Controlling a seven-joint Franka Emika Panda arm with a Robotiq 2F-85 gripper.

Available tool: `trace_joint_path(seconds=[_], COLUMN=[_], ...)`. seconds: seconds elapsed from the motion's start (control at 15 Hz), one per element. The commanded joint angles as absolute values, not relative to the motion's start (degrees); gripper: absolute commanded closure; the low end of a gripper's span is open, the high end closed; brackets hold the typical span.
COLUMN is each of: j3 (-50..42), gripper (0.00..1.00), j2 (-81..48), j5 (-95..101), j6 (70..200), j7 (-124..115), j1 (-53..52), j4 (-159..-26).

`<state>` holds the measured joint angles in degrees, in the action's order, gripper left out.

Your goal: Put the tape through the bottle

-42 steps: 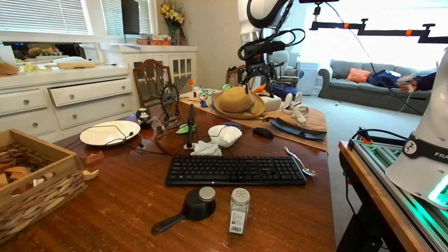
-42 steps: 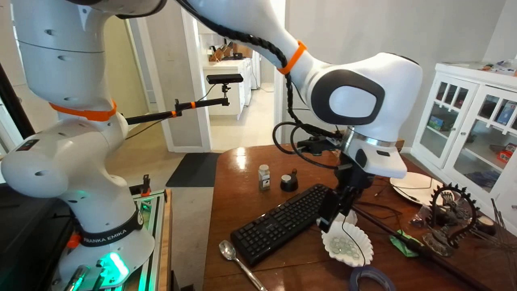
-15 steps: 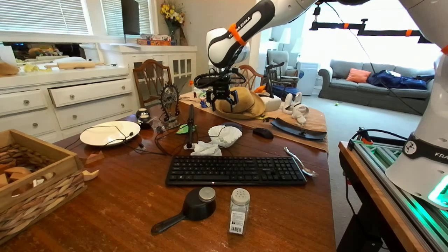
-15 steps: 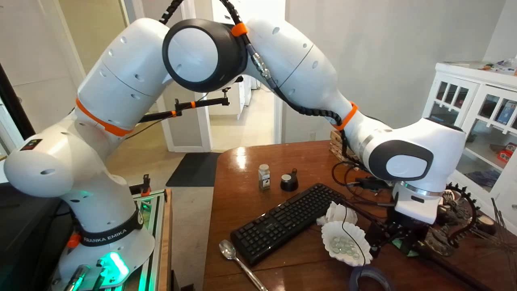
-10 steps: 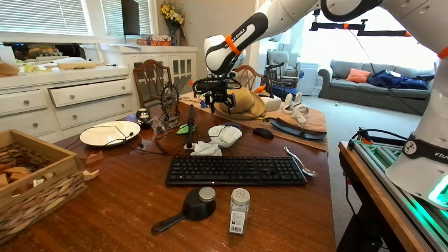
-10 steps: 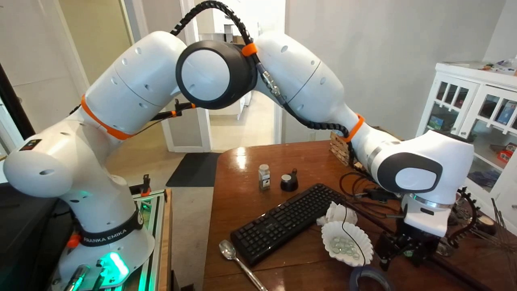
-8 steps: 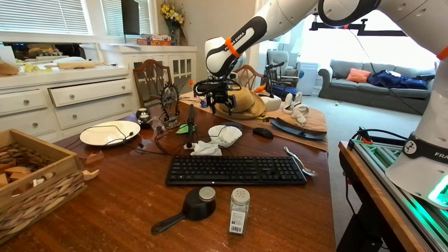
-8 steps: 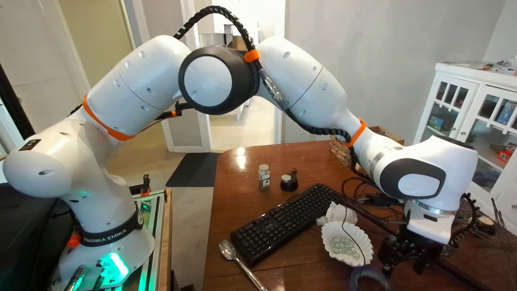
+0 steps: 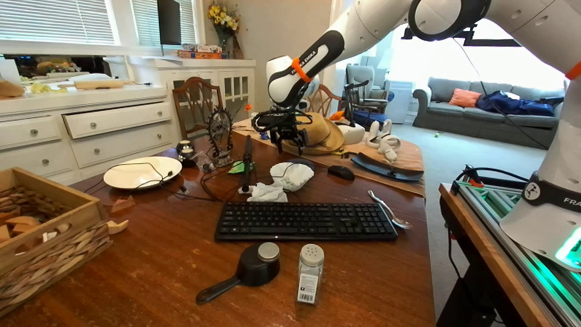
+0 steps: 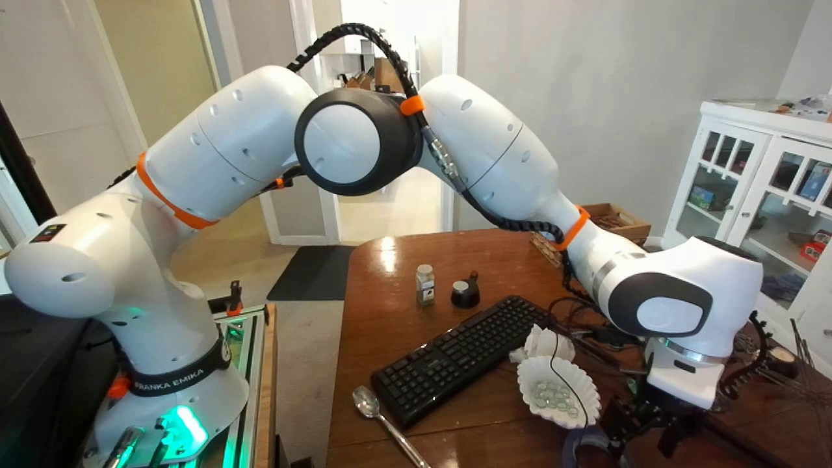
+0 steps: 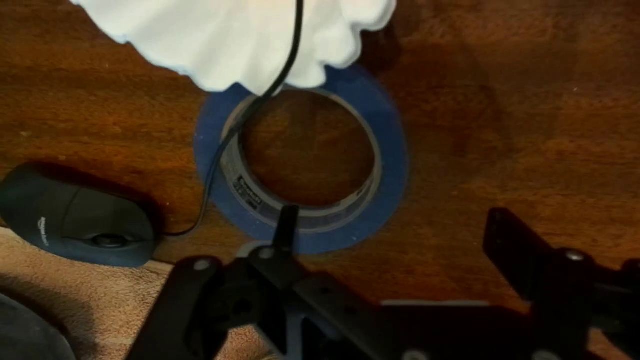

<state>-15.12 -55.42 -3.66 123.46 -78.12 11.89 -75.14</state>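
Note:
The blue tape roll [image 11: 392, 150] lies flat on the table in the wrist view, its hole showing bare wood. A white fluted dish [image 11: 240, 45] overlaps its far edge and a thin black cable [image 11: 215, 165] crosses it. The tape also shows partly in an exterior view [image 10: 571, 448]. My gripper [image 11: 392, 212] is open and empty above the table, its left finger overlapping the tape's near rim in view, its right finger over bare wood. The gripper also shows in both exterior views [image 9: 289, 149] [image 10: 640, 448]. The small bottle [image 9: 310, 277] [image 10: 425, 286] stands upright beyond the keyboard, far from the gripper.
A black keyboard [image 9: 306, 221] lies between dish and bottle. A black scoop [image 9: 256, 270] stands beside the bottle. A mouse [image 11: 75, 215], a spoon [image 9: 392, 213], crumpled white paper [image 9: 268, 193], a dark metal ornament [image 9: 219, 136] and a straw hat [image 9: 317, 131] are around.
The arm has swung over the table to near the tape and the white dish, with the gripper open. Over the last second it has come lower. Tape and bottle have not moved.

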Motion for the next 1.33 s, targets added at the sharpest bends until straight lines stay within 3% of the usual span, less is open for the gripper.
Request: trace_joint_path(seconds=[0.0,0.47,0.6,0.67,0.73,0.8,0.93,1.27], j3=[-15.6,-16.0,-16.0,-16.1,-16.1,-16.1,-16.2,-16.3], gripper=[0.07,0.1,0.14,0.23,0.25,0.47,0.5,0.92], j2=[-56.2,-57.8,-58.2,-58.3,-58.4,-58.6,-58.8,-58.9], j5=[-4.1,-3.9,-3.9,-3.9,-3.9,-3.9,-3.8,-4.0], j6=[124.3,124.3,124.2,124.2,124.2,124.1,124.1,123.9], j7=[-80.0,-82.2,-82.7,-82.9,-83.1,-83.2,-83.4,-83.5], j1=[11.4,11.3,11.4,11.4,11.4,11.5,11.6,11.7], j4=[-75.4,-75.2,-75.0,-75.0,-75.0,-74.9,-74.8,-74.6])
